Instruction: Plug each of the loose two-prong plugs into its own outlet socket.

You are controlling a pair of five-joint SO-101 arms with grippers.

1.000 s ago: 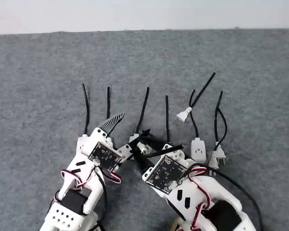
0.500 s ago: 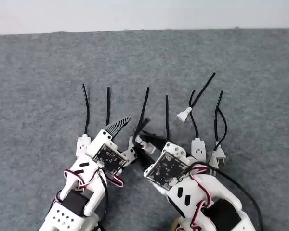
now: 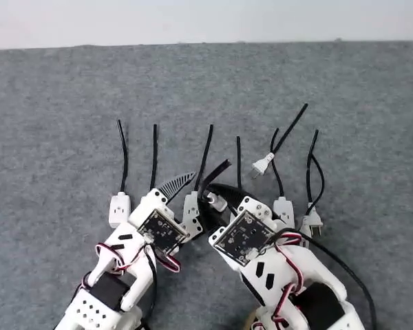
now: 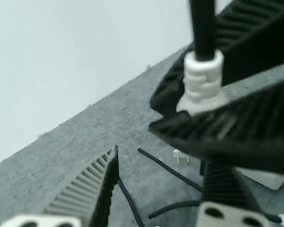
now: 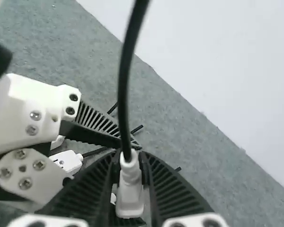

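Loose plug (image 3: 261,165) behind right socket (image 3: 283,210) (left socket (image 3: 119,208) well apart).

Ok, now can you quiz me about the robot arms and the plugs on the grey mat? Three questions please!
1. True or false: the right gripper is shut on a white plug.
2. What colour are the cords lying on the grey mat? A red, B black, C yellow.
3. Short answer: is either gripper touching the loose plug that lies beyond the right arm?

Key: 1 true; 2 B; 3 no, it lies apart from both.
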